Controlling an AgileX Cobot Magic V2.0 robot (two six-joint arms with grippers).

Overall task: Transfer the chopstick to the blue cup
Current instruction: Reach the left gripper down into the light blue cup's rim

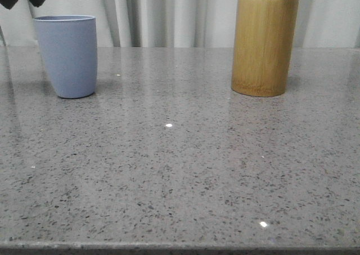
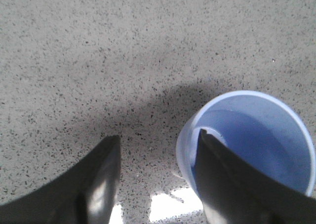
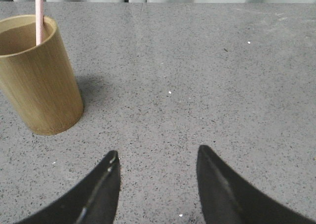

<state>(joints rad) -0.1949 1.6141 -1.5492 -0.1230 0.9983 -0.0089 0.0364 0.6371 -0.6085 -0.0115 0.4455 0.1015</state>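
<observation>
Pink chopstick (image 3: 38, 14) stands upright inside the bamboo cylinder (image 1: 263, 45), leaning on the rim, its upper part sticking out above the lip. Not yet gripped by anything.

Right gripper (image 3: 158, 172): jaws spread apart, empty, hovering over bare counter, cylinder near but off to one side. Left gripper (image 2: 158, 159): jaws also spread, empty, poised over the blue cup (image 1: 66, 55), one finger (image 2: 232, 184) overlapping the cup's mouth. Cup interior looks empty.

Step in hand, as I judge it: grasping the blue cup. The left arm sits on that side, so it seems the natural one to use. To do it well: line the jaws up astride the cup's rim, close squarely on it, otherwise the cup may tip or drag. The left gripper would need to leave room in the cup mouth for delivery.

Surface: grey speckled stone counter (image 1: 180, 170), polished, showing small light glints and faint reflections of both vessels. Room: pale pleated curtain (image 1: 169, 13) behind the counter.
</observation>
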